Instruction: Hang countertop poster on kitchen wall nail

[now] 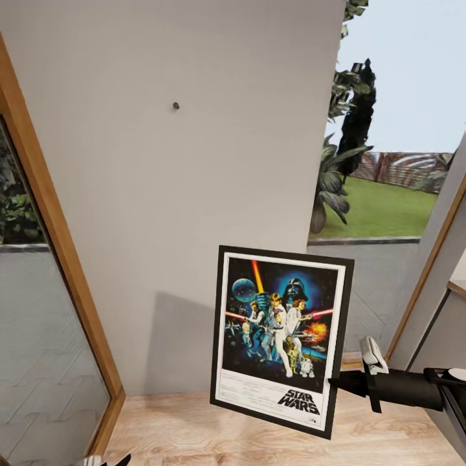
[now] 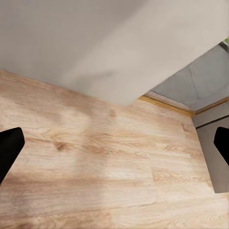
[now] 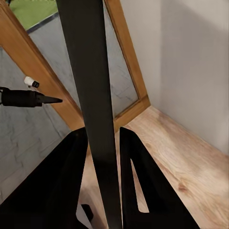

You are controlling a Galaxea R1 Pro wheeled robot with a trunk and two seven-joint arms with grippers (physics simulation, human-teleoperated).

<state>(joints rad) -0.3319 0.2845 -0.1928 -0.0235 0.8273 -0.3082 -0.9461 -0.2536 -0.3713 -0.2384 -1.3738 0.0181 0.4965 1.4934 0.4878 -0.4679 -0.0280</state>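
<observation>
The Star Wars poster [image 1: 278, 336] hangs upright in the air above the wooden floor, in front of the light grey wall. My right gripper [image 1: 335, 383] is shut on the lower part of its right edge. The right wrist view shows the poster's black frame [image 3: 90, 95] edge-on, pinched between the two black fingers [image 3: 131, 162]. A dark wall nail [image 1: 175, 105] sits on the wall well above and to the left of the poster. My left gripper [image 2: 114, 148] is open, low over the floor, its fingertips [image 2: 7, 152] far apart.
A wooden-framed glass door [image 1: 58, 259] stands left of the wall panel. To the right, a glazed opening [image 1: 382, 207] looks onto a garden, and another wooden frame [image 1: 427, 278] slants beside it. Light wooden floor [image 1: 194, 427] runs below.
</observation>
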